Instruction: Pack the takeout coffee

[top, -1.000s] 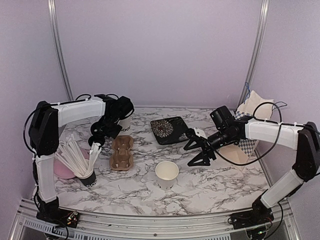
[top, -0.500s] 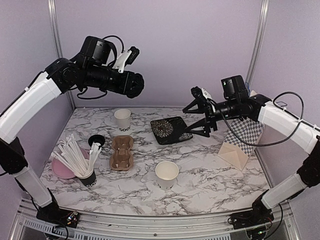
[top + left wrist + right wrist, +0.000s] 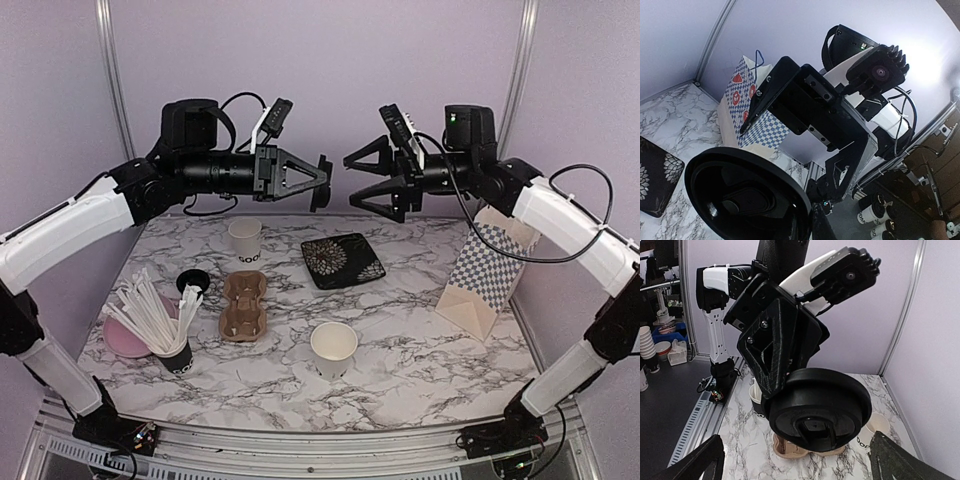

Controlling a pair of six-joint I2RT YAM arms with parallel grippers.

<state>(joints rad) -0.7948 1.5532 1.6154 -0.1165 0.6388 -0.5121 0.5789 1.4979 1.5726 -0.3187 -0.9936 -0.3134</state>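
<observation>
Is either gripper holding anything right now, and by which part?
The left gripper pinches a round black lid by its rim; the right gripper is open and holds nothing.

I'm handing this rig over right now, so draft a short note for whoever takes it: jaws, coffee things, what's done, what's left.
Left gripper: raised, jaws shut on a round black plastic lid.
Right gripper: raised, jaws open, facing that lid.
Unlidded small white paper cups: far cup, near cup; second black lid lies by the empty brown cardboard tray.
Done: nothing lidded or packed. Left: lid both, pack them.
</observation>
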